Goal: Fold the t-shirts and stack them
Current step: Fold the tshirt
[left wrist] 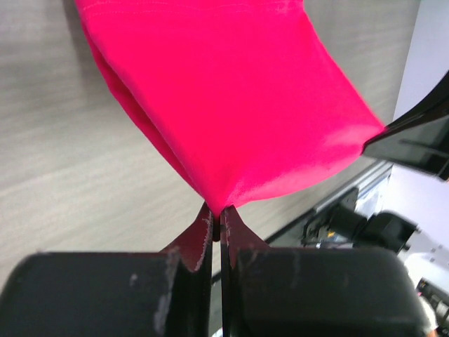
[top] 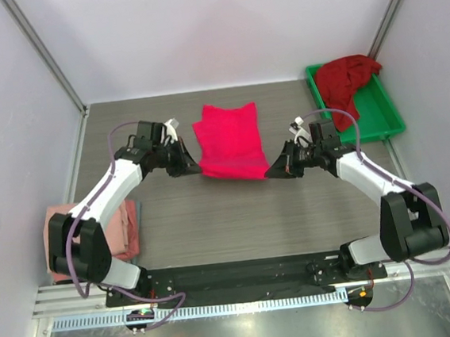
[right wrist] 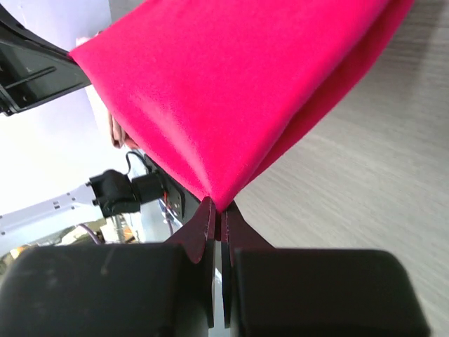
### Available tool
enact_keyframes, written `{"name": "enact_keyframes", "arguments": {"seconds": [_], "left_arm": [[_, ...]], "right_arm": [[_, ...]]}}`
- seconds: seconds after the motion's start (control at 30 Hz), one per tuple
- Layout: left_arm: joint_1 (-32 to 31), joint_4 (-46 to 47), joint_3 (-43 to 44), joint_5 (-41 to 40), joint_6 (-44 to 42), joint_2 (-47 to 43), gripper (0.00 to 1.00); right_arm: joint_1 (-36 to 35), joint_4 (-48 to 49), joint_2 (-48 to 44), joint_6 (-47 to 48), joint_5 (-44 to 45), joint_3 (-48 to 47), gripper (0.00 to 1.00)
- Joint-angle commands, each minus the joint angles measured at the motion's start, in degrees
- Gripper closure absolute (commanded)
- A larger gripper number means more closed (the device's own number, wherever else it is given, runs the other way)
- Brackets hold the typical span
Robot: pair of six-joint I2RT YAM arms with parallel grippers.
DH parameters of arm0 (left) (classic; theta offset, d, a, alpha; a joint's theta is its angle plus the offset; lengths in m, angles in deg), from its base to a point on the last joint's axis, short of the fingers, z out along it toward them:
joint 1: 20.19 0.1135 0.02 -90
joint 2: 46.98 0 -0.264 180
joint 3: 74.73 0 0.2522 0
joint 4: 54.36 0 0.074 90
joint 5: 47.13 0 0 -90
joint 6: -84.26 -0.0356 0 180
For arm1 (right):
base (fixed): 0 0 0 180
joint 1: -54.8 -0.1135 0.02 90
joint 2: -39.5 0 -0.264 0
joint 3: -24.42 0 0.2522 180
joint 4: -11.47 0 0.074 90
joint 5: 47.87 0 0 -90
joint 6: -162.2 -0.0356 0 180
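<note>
2 o'clock: green tray (top: pixel 381 115) holding a crumpled crimson t-shirt (top: pixel 345 77). 8 o'clock: salmon-pink folded shirts (top: pixel 125 226), partly hidden under the left arm. Table centre: bright pinkish-red t-shirt (top: pixel 229 140), doubled over. The left gripper (top: pixel 194 168) is clamped tight on its 7 o'clock corner, and the right gripper (top: pixel 274 171) on its 5 o'clock corner. The near edge runs between the 2 grippers.

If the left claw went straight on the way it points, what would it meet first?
The left claw grips a corner of the bright pink t-shirt, so it would push into that first; what lies beyond, and at what depth, is unclear.
</note>
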Motion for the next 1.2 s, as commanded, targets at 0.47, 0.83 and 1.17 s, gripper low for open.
{"name": "enact_keyframes", "arguments": {"seconds": [0.47,0.83,1.17], "left_arm": [[5.23,4.29,4.88,3.43,-5.42,5.69,1.00],[6.64,1.74,51.45,0.71,-12.01,41.28,1.00],[5.85,6.93,63.54,-10.63,-13.33,53.45,0.44]], "right_arm": [[2.65,4.37,7.89,3.92,2.81,-8.55,0.99],[5.56,7.11,41.10,4.71,2.89,-48.97,0.99],[5.91,9.04,61.00,3.92,5.28,-75.55,0.49]]}}
